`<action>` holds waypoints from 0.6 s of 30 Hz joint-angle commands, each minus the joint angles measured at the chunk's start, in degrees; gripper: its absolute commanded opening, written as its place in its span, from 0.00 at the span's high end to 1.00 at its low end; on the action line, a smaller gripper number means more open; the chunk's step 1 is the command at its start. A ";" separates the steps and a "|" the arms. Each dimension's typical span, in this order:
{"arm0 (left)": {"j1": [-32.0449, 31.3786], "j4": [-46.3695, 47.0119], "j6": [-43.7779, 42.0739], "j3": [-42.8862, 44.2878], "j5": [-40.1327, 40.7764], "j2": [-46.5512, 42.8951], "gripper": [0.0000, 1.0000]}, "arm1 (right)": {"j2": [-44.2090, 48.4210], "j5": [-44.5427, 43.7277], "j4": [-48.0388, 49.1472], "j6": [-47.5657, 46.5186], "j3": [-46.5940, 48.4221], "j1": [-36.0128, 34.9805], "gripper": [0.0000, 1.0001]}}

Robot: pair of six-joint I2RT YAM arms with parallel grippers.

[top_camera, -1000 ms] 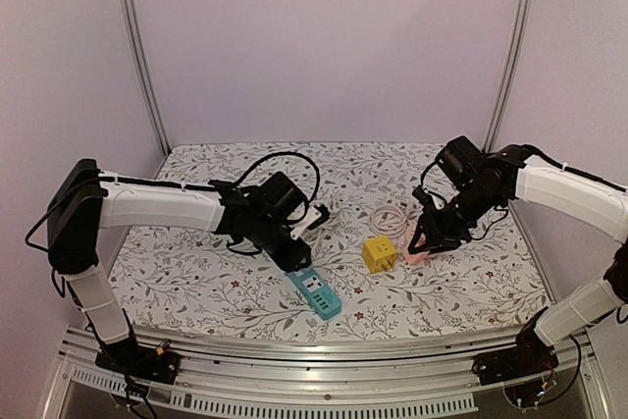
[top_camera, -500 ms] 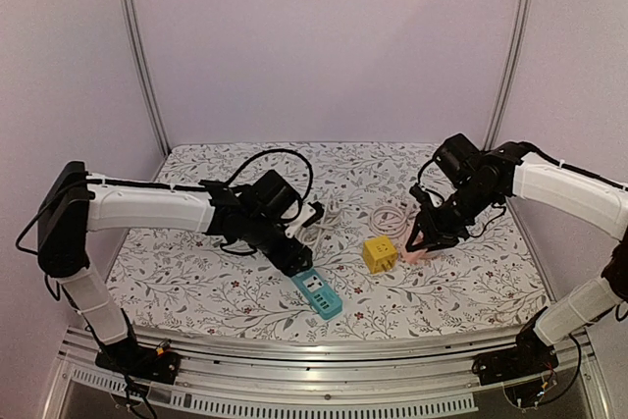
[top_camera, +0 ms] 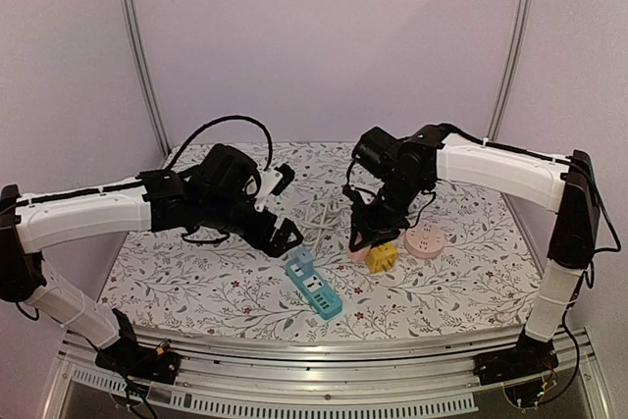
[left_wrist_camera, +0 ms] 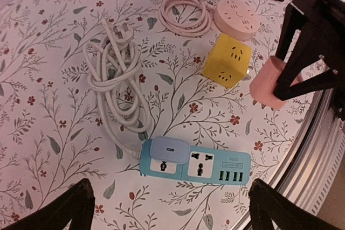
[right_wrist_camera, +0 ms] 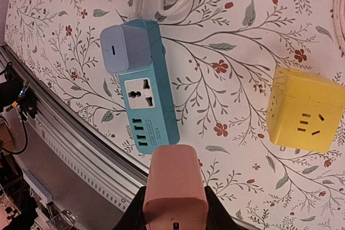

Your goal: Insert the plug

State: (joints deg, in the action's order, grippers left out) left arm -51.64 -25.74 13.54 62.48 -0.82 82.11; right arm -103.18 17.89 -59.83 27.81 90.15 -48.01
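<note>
A blue power strip [top_camera: 316, 288] lies near the table's front. A lavender plug [top_camera: 299, 261] sits in its end socket [left_wrist_camera: 168, 150], and the second socket [left_wrist_camera: 200, 167] is bare. My left gripper [top_camera: 287, 208] hovers open above and behind the strip, its fingers [left_wrist_camera: 70, 208] spread wide with nothing between them. My right gripper [top_camera: 361, 240] is shut on a pink plug [right_wrist_camera: 175, 187], held in the air just right of the strip [right_wrist_camera: 151, 111] and next to a yellow cube socket [top_camera: 382, 256].
A coiled white cable [left_wrist_camera: 113, 74] runs from the strip's end toward the back. A pink round socket [top_camera: 425, 240] with its coiled pink cord [left_wrist_camera: 186, 12] lies right of the yellow cube [left_wrist_camera: 226, 68]. The metal rail [right_wrist_camera: 70, 149] borders the table's front edge.
My left gripper opened, let go of the lavender plug on the strip and rose back. My right arm carried the pink plug leftward, from the pink round socket to beside the yellow cube.
</note>
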 commanded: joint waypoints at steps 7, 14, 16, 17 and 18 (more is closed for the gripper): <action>1.17 -1.45 7.55 -12.97 -0.04 -17.02 0.01 | -17.82 -8.62 -10.10 2.93 19.83 -10.88 1.00; 1.34 -2.83 6.23 -16.58 0.56 -23.22 0.01 | -19.60 -12.54 -8.52 5.50 20.01 -11.84 1.00; 1.51 -3.28 4.75 -16.91 0.64 -24.69 0.01 | -19.61 -13.19 -7.26 5.63 19.66 -11.83 1.00; 1.61 -3.65 3.87 -16.90 1.98 -25.30 0.01 | -19.74 -13.07 -6.77 5.60 19.63 -11.80 1.00; 1.69 -4.22 2.90 -16.92 2.87 -25.90 0.00 | -20.02 -12.84 -6.28 5.33 19.63 -11.76 1.00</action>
State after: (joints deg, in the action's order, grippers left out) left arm -51.09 -28.14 19.53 46.35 -0.58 58.67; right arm -121.71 7.42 -67.70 32.23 109.12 -59.94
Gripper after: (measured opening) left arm 0.992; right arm 0.280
